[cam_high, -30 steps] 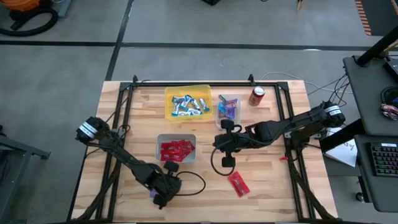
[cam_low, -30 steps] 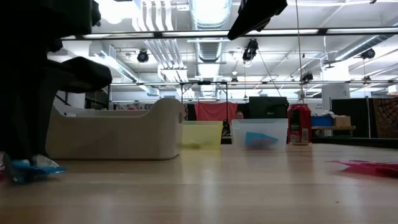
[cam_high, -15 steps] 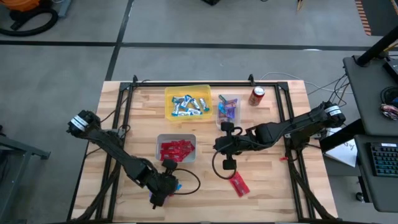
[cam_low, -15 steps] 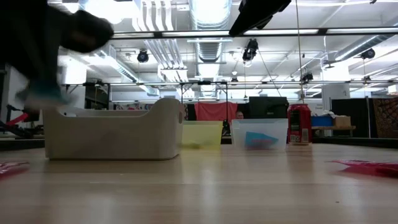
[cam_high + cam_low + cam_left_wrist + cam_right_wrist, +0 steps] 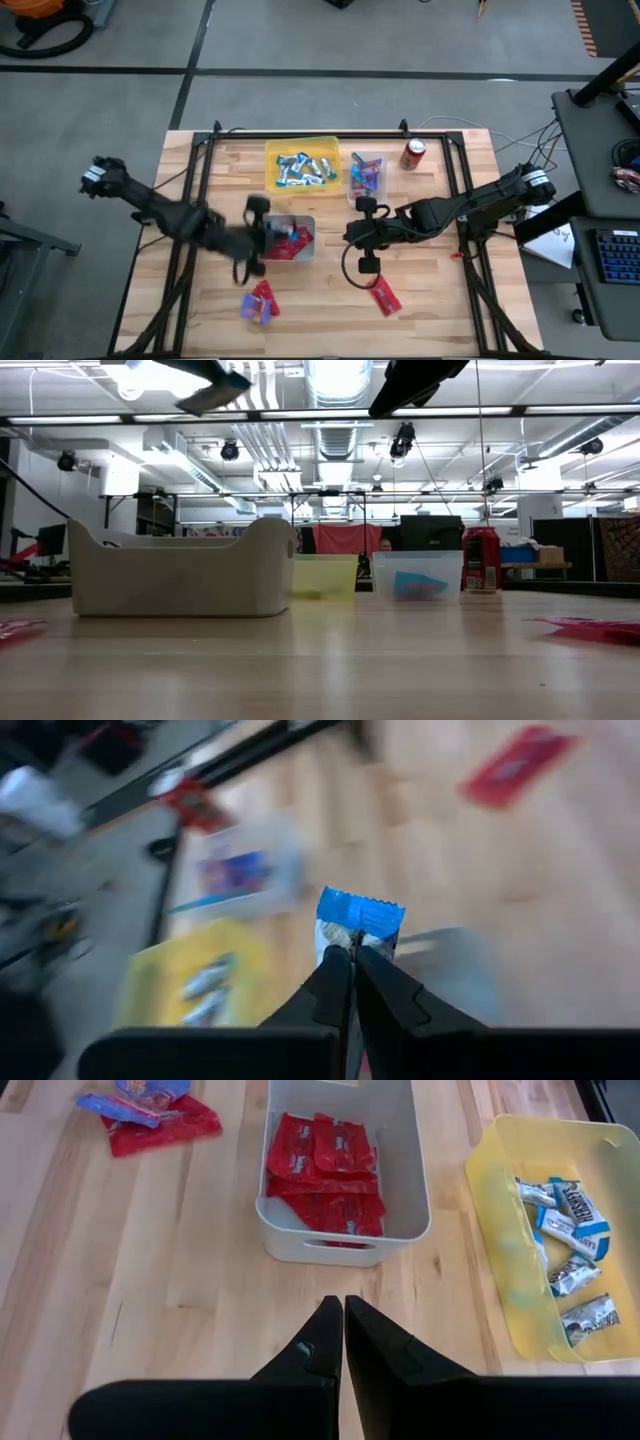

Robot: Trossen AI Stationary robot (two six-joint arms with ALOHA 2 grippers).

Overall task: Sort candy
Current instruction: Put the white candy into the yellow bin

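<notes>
My left claw (image 5: 352, 952) is clenched on a blue-and-silver mini bar (image 5: 358, 920), carried over the white bin (image 5: 284, 240). Next I judge it belongs in the yellow bin (image 5: 301, 165) just beyond. My right claw (image 5: 343, 1312) waits pinched empty beside the white bin.

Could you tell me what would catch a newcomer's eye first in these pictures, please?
Most striking is the left tool, raised over the white bin of red packets and pinching a blue-and-silver mini bar. Behind it, the yellow bin holds matching bars. The right tool is shut and empty at mid-table.
</notes>
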